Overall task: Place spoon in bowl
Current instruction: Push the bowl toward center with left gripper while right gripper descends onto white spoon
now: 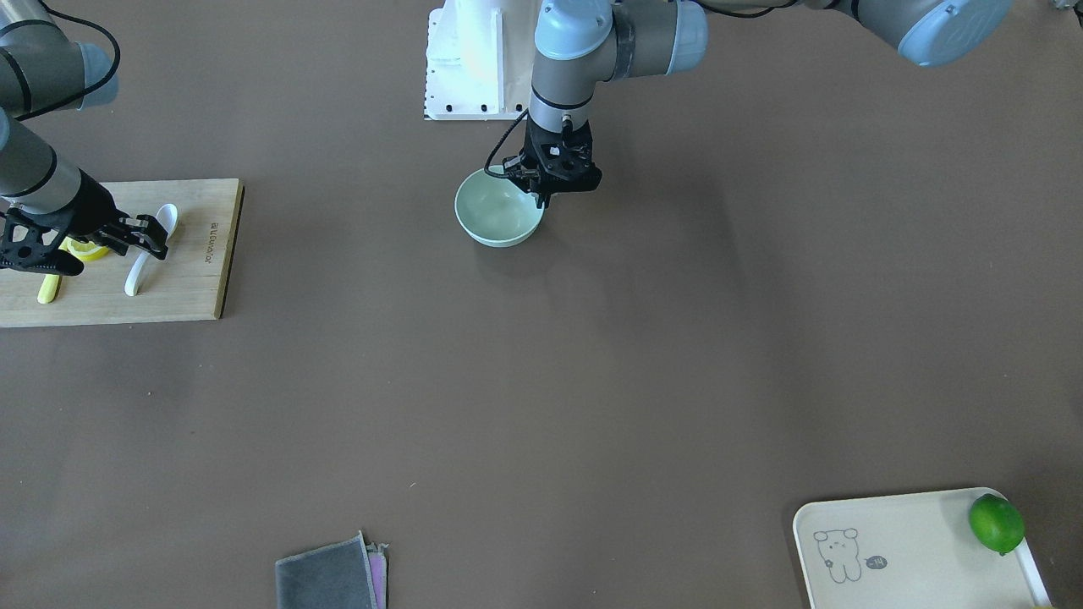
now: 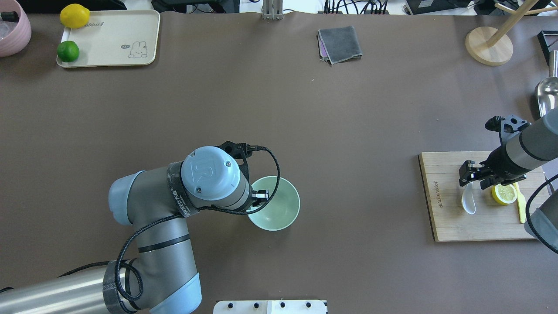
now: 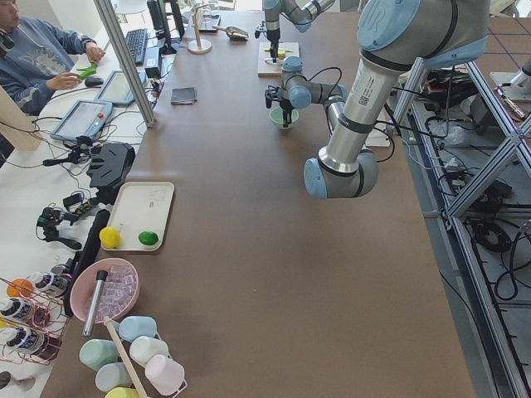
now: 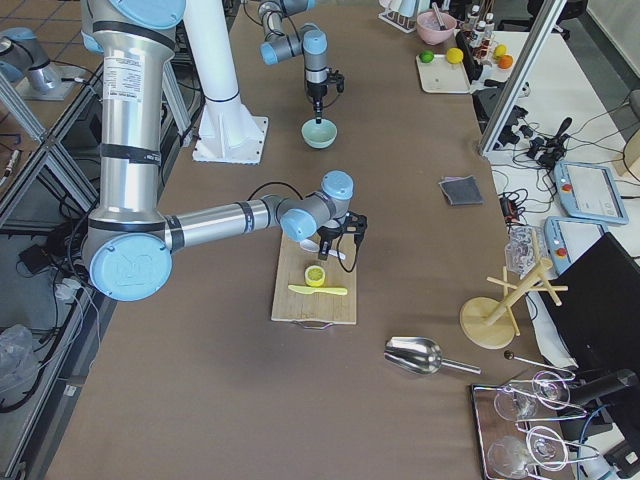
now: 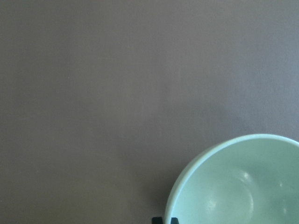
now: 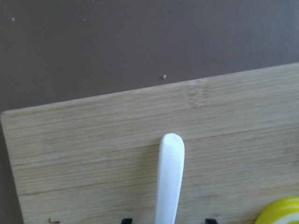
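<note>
The spoon [image 1: 136, 277] lies flat on the wooden cutting board [image 1: 188, 281] at the robot's right end of the table [image 1: 592, 381], well apart from the bowl [image 1: 497, 216]. In the overhead view its oval scoop [image 2: 468, 203] points toward the robot and its handle runs away under the right gripper [image 2: 474, 176]. That gripper hangs low over the board with its fingers spread. In the right wrist view the two fingertips [image 6: 126, 220] stand on either side of the white handle [image 6: 169, 182], with a clear gap on both sides, so they do not touch it. A lemon half [image 2: 504, 194] sits on the board just beside the spoon, and the yellow plastic knife [image 2: 521, 206] lies beyond the lemon, near the board's outer edge. The pale mint-green bowl stands upright on the table in front of the robot's base. The left gripper [image 1: 541, 197] points straight down at the bowl's rim, on the side toward the left arm. In the left wrist view its fingertips [image 5: 156, 220] are drawn close together, with the rim [image 5: 174, 196] running down between them, so it appears to pinch the bowl's wall.
</note>
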Robot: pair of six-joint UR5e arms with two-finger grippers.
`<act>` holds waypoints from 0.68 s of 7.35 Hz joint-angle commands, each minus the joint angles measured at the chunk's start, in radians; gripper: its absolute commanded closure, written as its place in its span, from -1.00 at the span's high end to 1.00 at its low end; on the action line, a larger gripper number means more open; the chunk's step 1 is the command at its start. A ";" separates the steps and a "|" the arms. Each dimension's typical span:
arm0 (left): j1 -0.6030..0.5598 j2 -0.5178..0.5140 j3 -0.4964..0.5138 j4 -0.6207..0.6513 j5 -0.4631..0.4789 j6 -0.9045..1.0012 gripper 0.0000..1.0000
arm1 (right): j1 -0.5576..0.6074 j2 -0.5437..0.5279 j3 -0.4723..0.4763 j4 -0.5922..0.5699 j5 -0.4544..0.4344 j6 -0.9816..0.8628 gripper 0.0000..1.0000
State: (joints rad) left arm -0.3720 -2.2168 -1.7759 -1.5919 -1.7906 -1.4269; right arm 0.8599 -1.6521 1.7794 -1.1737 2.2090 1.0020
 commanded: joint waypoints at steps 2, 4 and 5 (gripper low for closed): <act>-0.053 0.020 -0.092 0.015 -0.027 0.011 0.97 | -0.001 0.000 -0.003 0.000 0.001 0.000 -0.34; -0.085 0.073 -0.131 0.013 -0.047 0.046 0.97 | -0.001 0.000 -0.001 0.000 0.003 0.001 -0.88; -0.131 0.139 -0.198 0.015 -0.052 0.127 0.97 | -0.001 0.000 0.003 0.000 0.003 0.001 -1.00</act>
State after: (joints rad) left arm -0.4590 -2.1430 -1.9087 -1.5781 -1.8346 -1.3736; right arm 0.8590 -1.6521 1.7788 -1.1735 2.2114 1.0026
